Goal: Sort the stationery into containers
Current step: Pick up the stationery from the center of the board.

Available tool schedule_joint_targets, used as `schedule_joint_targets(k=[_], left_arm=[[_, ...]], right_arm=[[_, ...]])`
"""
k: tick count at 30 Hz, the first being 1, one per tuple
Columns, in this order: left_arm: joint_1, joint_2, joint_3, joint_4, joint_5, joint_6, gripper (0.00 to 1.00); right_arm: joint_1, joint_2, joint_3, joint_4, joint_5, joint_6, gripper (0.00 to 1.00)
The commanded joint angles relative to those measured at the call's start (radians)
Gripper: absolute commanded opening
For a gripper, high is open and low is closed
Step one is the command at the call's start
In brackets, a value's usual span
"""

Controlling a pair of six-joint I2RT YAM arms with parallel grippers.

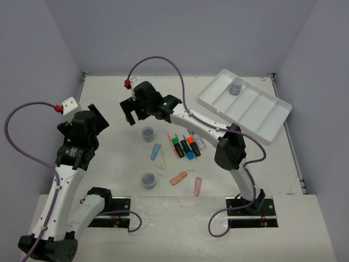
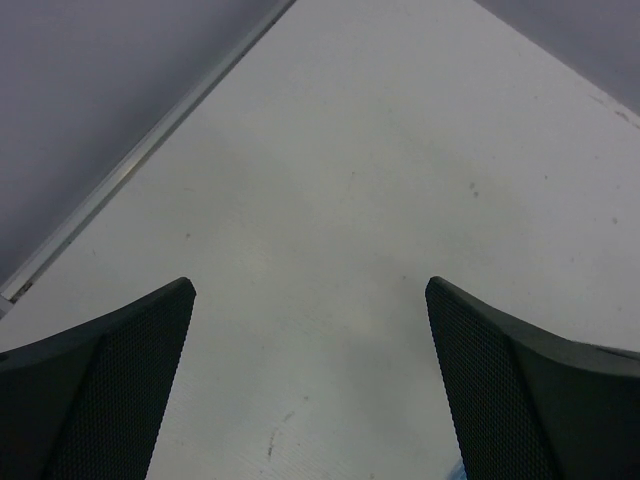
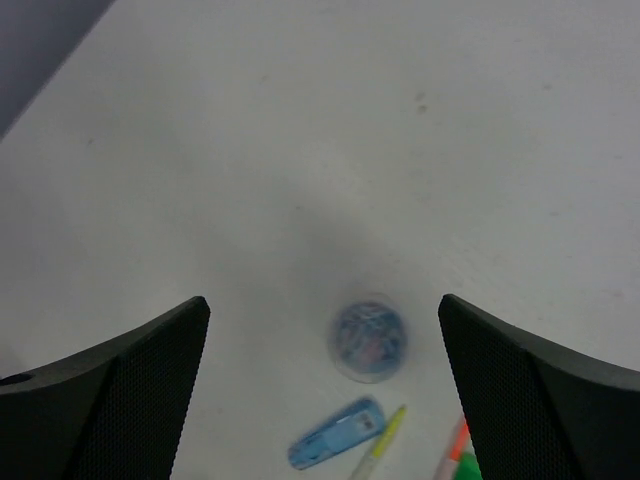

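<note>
tray: white rectangular plastic divided tray (image 1: 256, 112), far right, lying at an angle
in tray: one round grey-blue pot (image 1: 235, 86), in the far end compartment
loose: two grey-blue pots (image 1: 148, 133), black highlighters (image 1: 185, 146), capsule-shaped pieces (image 1: 178, 178), mid-table, well apart from tray
right gripper (image 3: 322, 300): jaws apart, nothing held, above farther loose pot
left gripper (image 2: 310, 282): jaws apart, nothing held, over table (image 1: 109, 87)

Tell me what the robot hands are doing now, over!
Left gripper open, empty. Right gripper open, aimed at a loose pot. Another pot sits in the tray. Nothing blocking.
</note>
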Motion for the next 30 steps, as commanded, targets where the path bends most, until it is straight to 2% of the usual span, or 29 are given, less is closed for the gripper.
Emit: schedule_joint_targets(k=[1, 4, 10, 16, 25, 27, 29, 30], left_arm=[[0.011, -0.033, 0.031, 0.002, -0.076, -0.020, 1.00], [0.011, -0.025, 0.014, 0.030, -0.012, 0.012, 1.00], [0.010, -0.026, 0.004, 0.061, 0.059, 0.052, 1.00], [0.009, -0.023, 0.000, 0.069, 0.088, 0.064, 1.00], [0.009, -0.021, -0.006, 0.083, 0.121, 0.078, 1.00], [0.009, -0.020, -0.008, 0.087, 0.128, 0.083, 1.00], [0.009, -0.022, -0.009, 0.089, 0.140, 0.086, 1.00], [0.009, -0.023, -0.009, 0.091, 0.141, 0.087, 1.00]], right_arm=[[0.012, 0.185, 0.193, -0.123, 0.081, 0.016, 0.99], [0.015, 0.254, 0.268, -0.189, 0.120, 0.034, 0.99], [0.021, 0.242, 0.138, -0.164, 0.146, 0.042, 0.97], [0.034, 0.212, -0.006, -0.122, 0.105, 0.065, 0.88], [0.057, 0.175, -0.086, -0.104, 0.121, 0.115, 0.87], [0.061, 0.162, -0.106, -0.098, 0.141, 0.128, 0.76], [0.063, 0.142, -0.117, -0.093, 0.165, 0.134, 0.55], [0.062, 0.136, -0.113, -0.096, 0.182, 0.137, 0.51]])
